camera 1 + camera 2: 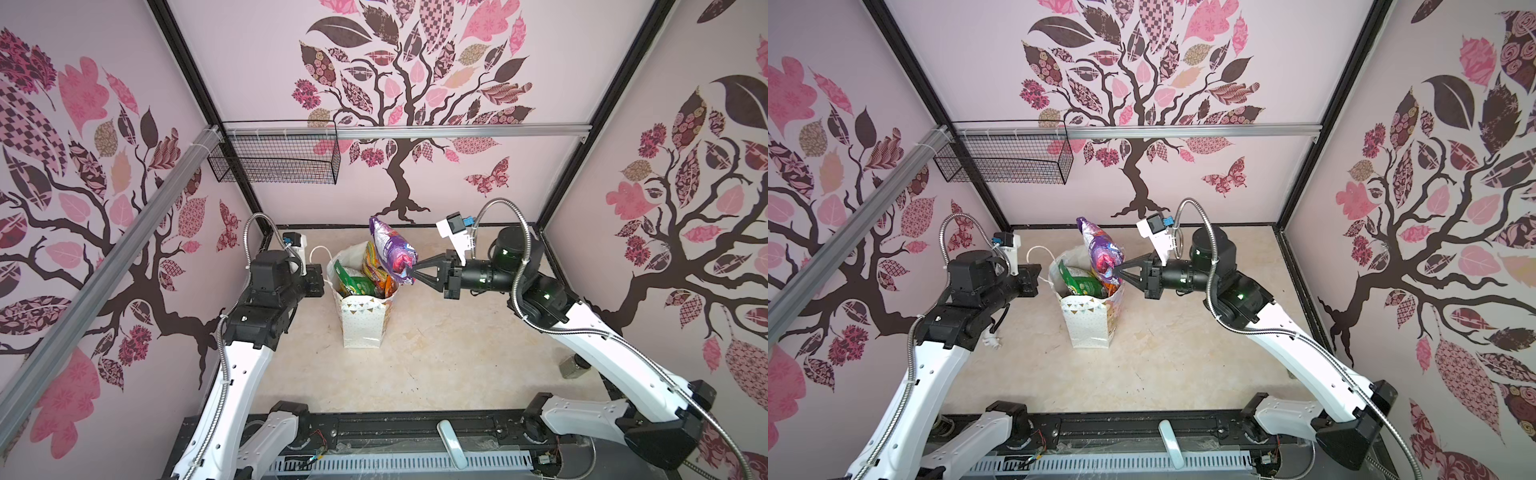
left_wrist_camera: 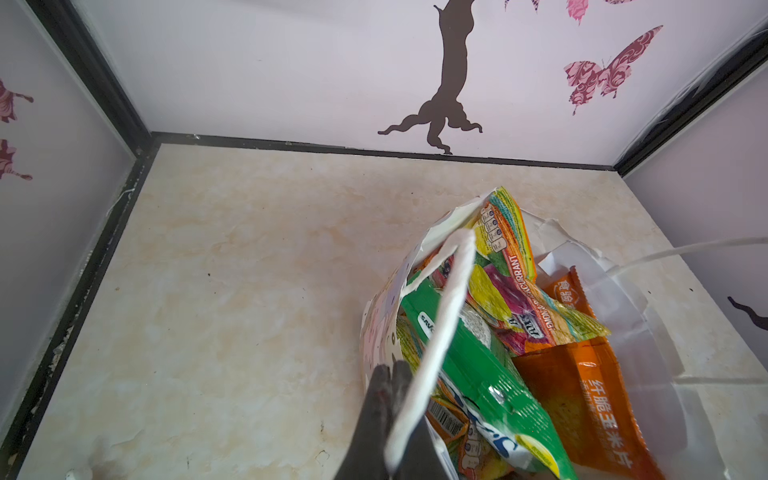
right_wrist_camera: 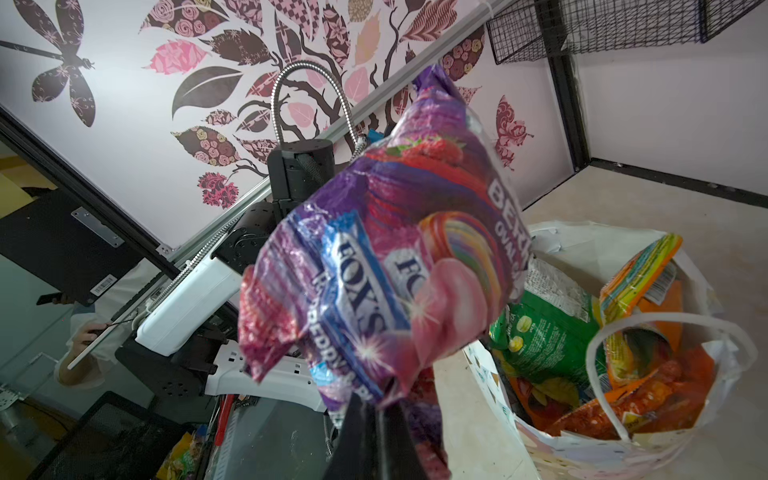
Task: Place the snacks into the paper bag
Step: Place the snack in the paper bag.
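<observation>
Beige marbled table [image 1: 436, 365] carries the upright paper bag [image 1: 361, 324] at centre, towards the far side, and a small clear jar [image 1: 570, 368] near the right edge.

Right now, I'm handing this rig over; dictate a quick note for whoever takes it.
Left gripper: shut at the bag rim, beside a handle; whether it pinches the paper is unclear.
Right gripper: shut on the purple pouch, held up at the bag's mouth, not yet inside.
Done: green pouch, orange pouch and others sit in the upright bag.
Left: lower the purple pouch in, release.
</observation>
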`<state>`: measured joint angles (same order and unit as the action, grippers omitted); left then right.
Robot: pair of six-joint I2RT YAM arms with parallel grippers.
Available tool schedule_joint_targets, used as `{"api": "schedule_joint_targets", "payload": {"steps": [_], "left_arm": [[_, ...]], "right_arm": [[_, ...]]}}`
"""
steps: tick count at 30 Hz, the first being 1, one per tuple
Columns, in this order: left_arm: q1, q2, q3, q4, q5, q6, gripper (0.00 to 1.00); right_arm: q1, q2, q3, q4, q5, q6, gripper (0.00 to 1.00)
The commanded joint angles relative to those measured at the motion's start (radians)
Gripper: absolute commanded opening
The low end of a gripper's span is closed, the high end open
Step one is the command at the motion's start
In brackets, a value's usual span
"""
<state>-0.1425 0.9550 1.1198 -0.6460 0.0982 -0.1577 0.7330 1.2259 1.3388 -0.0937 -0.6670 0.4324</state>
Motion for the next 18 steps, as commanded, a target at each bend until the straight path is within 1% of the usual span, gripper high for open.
{"api": "schedule_joint_targets", "payload": {"steps": [1, 5, 9, 13, 18], "left_arm": [[0.006, -0.013, -0.031, 0.013, -0.010, 0.007, 0.04], [0.005, -0.017, -0.035, 0.017, -0.012, 0.007, 0.04], [0.006, -0.015, -0.038, 0.018, -0.015, 0.009, 0.03], [0.005, -0.021, -0.042, 0.020, -0.019, 0.008, 0.03], [0.005, -0.024, -0.042, 0.022, -0.022, 0.007, 0.03]], "right_arm": [[0.022, 0.052, 0.056, 0.050, 0.041, -0.023, 0.00], [0.026, 0.119, 0.065, 0.060, 0.070, -0.011, 0.00], [0.029, 0.210, 0.095, 0.094, 0.001, 0.024, 0.00], [0.028, 0.259, 0.129, 0.061, 0.050, 0.006, 0.00], [0.031, 0.318, 0.176, 0.045, 0.045, 0.022, 0.00]]}}
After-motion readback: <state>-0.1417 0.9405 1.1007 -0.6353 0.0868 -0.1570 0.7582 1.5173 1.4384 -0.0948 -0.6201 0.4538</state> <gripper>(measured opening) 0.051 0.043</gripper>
